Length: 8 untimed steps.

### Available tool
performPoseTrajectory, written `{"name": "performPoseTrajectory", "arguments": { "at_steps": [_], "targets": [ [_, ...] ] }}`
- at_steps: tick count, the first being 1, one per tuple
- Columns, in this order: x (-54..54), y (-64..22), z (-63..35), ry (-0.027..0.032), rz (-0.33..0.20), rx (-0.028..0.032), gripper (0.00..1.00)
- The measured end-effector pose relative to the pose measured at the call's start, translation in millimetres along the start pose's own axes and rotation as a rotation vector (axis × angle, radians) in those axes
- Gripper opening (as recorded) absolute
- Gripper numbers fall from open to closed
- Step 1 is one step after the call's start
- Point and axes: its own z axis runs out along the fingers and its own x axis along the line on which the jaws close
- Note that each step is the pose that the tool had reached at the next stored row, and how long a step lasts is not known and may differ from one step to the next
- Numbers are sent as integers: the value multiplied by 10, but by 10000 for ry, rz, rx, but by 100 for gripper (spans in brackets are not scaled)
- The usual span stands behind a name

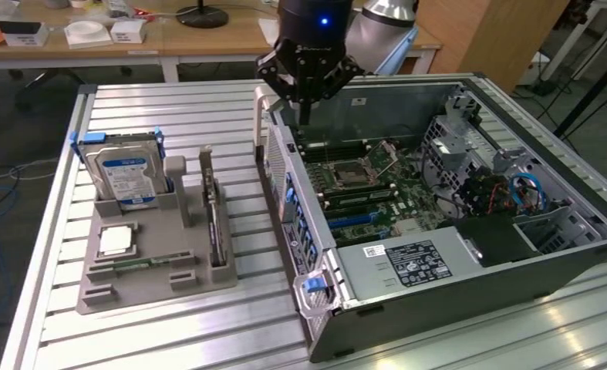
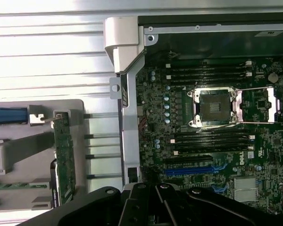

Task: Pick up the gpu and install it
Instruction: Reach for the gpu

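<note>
Hovering over the rear edge of the open computer case (image 1: 437, 312), the gripper (image 1: 305, 119) has its fingers pressed together with nothing between them. In the exterior view, the case lies on its side on the slatted table (image 1: 180, 108) with the motherboard facing up, probably so a card can be pressed straight down into it. Beside the case, toward the exterior view's left, a gray holder (image 1: 149, 289) keeps the gpu (image 1: 213, 208) standing on its long edge in a slot, well apart from the gripper. That pose likely offers its top edge to a grasp from above. A hard drive (image 1: 126, 176) stands upright in the holder, farther from the case. The wrist view looks straight down. Here the gpu (image 2: 64, 155) appears edge-on just outside the case wall, and the motherboard's blue expansion slot (image 2: 188, 170) and bare processor socket (image 2: 212, 106) are plain. The exterior view supplies the gripper's height above the case.
</note>
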Motion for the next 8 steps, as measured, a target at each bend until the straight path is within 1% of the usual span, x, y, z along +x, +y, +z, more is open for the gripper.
{"name": "performPoseTrajectory", "arguments": {
  "at_steps": [8],
  "targets": [
    [43,-4,11,0,1,0,11]
  ]
}}
